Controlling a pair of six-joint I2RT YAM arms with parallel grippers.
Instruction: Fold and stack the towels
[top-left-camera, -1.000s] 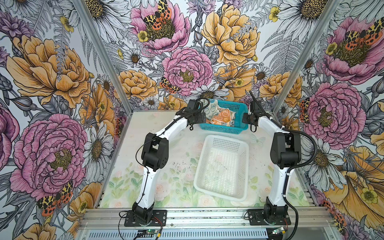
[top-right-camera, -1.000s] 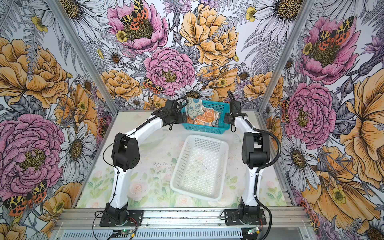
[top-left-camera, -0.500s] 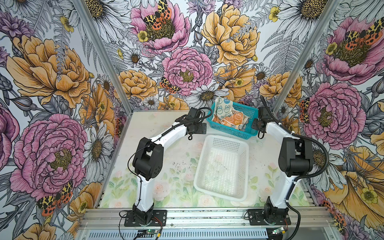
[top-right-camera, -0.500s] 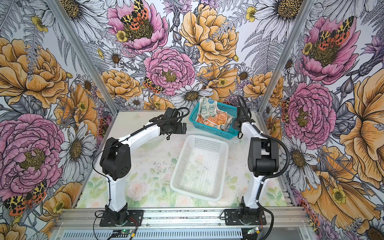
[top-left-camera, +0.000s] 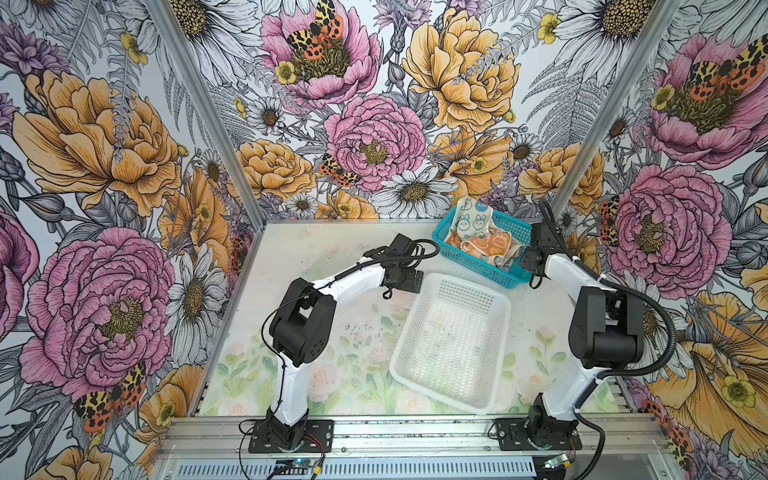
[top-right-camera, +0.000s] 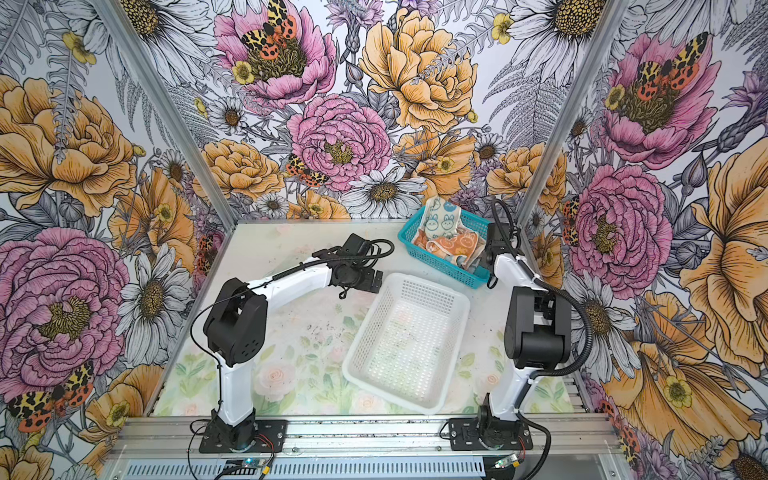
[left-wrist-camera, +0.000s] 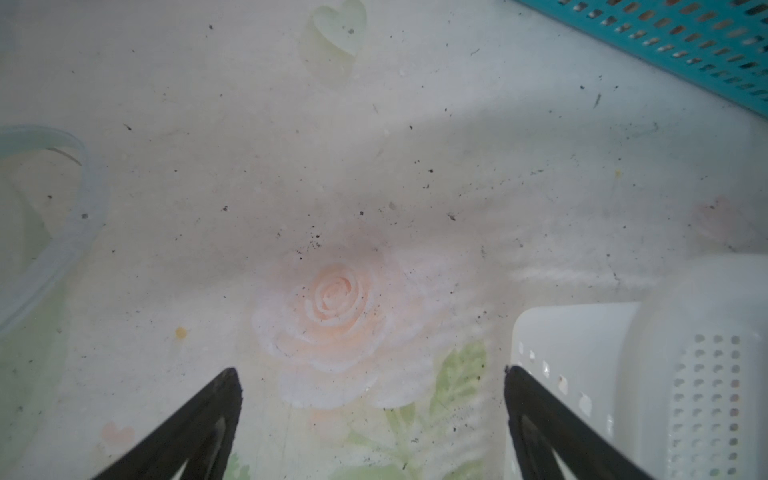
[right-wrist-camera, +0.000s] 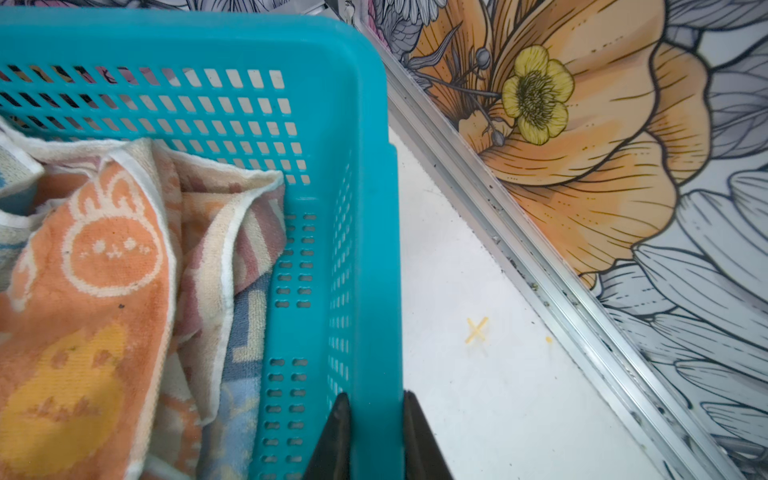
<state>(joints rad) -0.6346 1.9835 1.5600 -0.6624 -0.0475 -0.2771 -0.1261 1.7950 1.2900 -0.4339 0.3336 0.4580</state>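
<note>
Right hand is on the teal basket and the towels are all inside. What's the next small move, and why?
Probably open the right hand and lift it clear: its jaws pinch the wall of the teal basket, not cloth, and the towels lie crumpled inside. The left hand hangs open over the table, holding nothing.

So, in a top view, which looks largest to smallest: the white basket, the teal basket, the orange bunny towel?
1. white basket
2. teal basket
3. orange bunny towel, crumpled, so only its visible part is judged.
</note>
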